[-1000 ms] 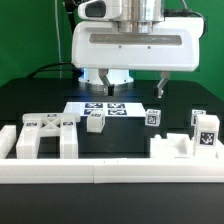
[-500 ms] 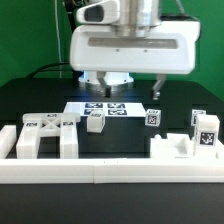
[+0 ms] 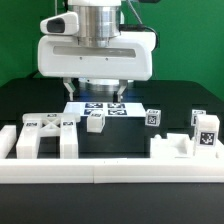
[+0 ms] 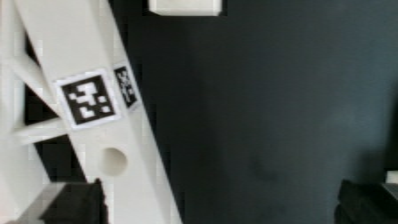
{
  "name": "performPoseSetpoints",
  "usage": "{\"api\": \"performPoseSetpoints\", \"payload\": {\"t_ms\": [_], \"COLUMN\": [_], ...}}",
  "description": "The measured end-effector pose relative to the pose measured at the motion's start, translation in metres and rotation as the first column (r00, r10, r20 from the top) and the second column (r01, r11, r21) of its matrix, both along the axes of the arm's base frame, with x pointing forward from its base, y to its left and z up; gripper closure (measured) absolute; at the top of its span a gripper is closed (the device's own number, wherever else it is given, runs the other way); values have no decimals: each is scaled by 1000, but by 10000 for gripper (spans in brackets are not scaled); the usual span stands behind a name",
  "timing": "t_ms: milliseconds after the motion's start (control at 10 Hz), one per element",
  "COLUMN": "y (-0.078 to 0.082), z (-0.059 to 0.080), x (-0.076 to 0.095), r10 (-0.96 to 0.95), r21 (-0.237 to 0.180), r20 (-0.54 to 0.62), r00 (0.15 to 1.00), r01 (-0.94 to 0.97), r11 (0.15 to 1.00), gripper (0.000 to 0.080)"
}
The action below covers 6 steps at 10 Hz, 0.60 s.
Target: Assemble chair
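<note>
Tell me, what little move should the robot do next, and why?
Probably slide sideways over the chunky white plastic legged frame: the open, empty fingers hang above it, but it lies off-centre, beside one finger.

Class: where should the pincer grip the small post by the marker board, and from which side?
Likely its two flat side faces, from above: the post is a small block, tag up, standing free of its neighbours.

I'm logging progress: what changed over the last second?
The robot's blocky white wrist housing slid toward the exterior view's left; nothing was grasped or released. The chunky matte white plastic chair pieces and the marker board stayed put.
</note>
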<state>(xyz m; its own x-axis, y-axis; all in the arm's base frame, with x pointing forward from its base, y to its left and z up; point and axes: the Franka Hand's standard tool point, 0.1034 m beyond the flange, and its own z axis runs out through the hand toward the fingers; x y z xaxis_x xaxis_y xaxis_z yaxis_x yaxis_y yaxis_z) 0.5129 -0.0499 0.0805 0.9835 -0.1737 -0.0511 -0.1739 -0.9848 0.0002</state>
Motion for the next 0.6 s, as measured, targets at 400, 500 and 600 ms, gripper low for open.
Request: {"api": "performPoseSetpoints", "payload": {"t_ms": [400,500,600], "y": [-3,-6,-4], "z": [-6,-8,-8], "x": [-18,-21,-29], "r10": [-2,-1,0], "r21": [29,35,52], "r20": [-131,-161,-240], "r00": [991,987,971], "r01": [6,7,13], "r11": [1000,999,999], "gripper": [150,150,150]}}
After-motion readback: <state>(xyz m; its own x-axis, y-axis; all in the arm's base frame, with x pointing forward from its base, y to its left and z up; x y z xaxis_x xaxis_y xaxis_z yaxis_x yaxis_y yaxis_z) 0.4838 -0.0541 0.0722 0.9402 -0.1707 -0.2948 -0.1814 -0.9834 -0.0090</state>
